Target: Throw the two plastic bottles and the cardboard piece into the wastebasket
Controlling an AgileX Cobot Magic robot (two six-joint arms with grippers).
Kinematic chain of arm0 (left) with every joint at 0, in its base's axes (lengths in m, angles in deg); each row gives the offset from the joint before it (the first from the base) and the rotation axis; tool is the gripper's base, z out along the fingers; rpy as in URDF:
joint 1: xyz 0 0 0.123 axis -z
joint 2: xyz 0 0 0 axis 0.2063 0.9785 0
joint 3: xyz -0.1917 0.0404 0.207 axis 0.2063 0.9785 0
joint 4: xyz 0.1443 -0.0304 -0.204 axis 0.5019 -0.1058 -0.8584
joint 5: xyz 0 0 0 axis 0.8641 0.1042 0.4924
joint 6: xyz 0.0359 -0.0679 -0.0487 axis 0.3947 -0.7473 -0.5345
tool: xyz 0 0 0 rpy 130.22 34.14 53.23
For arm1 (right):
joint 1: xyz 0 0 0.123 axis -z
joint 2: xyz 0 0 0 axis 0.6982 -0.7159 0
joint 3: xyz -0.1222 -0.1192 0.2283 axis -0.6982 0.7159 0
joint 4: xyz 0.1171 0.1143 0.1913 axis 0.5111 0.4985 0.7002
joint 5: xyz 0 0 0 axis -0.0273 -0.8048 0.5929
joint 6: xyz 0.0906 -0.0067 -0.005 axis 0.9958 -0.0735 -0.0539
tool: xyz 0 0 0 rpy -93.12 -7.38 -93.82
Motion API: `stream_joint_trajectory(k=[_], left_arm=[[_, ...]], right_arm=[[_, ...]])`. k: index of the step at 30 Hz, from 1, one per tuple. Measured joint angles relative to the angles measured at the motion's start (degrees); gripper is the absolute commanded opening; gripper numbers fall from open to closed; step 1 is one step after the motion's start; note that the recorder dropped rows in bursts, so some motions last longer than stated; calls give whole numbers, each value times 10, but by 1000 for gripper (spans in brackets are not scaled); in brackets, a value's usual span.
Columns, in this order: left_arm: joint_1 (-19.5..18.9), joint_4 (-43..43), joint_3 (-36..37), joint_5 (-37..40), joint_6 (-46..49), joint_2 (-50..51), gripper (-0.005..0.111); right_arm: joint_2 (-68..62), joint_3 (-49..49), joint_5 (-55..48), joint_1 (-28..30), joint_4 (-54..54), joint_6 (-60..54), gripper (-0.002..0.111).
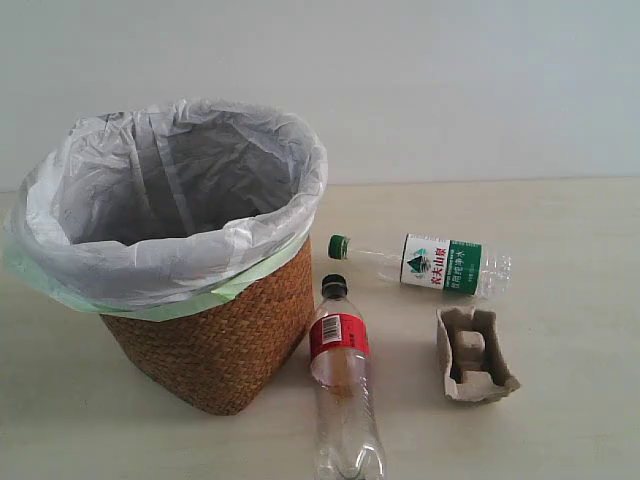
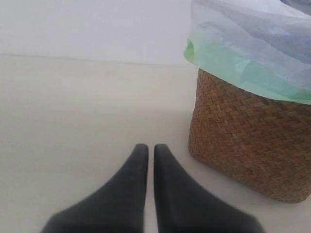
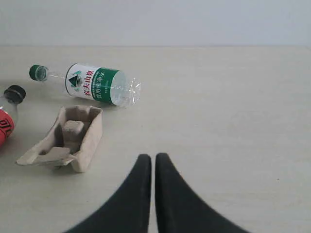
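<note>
The wicker wastebasket [image 1: 215, 340] with its white, green-edged bag stands at the left of the exterior view, also seen as the wastebasket [image 2: 248, 141]. Beside it lies the black-capped, red-label bottle [image 1: 342, 385], its cap toward the back. The green-capped bottle [image 1: 425, 262] lies behind it, and the cardboard piece [image 1: 472, 352] sits to its right. Neither gripper shows in the exterior view. My left gripper [image 2: 151, 150] is shut on nothing, over bare table near the basket. My right gripper [image 3: 153, 160] is shut on nothing, apart from the cardboard piece [image 3: 68, 138], green-capped bottle [image 3: 92, 82] and black-capped bottle [image 3: 7, 114].
A pale wooden table [image 1: 570, 300] carries everything, and a plain white wall [image 1: 450, 80] rises behind it. The basket's bag rim overhangs the wicker sides widely.
</note>
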Motion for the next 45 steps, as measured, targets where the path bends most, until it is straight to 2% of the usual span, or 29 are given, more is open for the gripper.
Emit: stream_joint_trajectory(k=[5,14,18,29,39,41,45], left_arm=[[0,0,0,0,0,0,4],[0,0,0,0,0,0,4],[0,0,0,0,0,0,4],[0,0,0,0,0,0,4],[0,0,0,0,0,0,4],[0,0,0,0,0,0,4],[0,0,0,0,0,0,4]], right_arm=[[0,0,-3,0,3,10,0],[0,0,-22,0,187,291,0],[0,0,-13,0,232,321,0],[0,0,23,0,257,332,0],[0,0,144,0,257,329,0],[0,0,156,0,257,307,0],[1,-40,117,-12,257,177,0]])
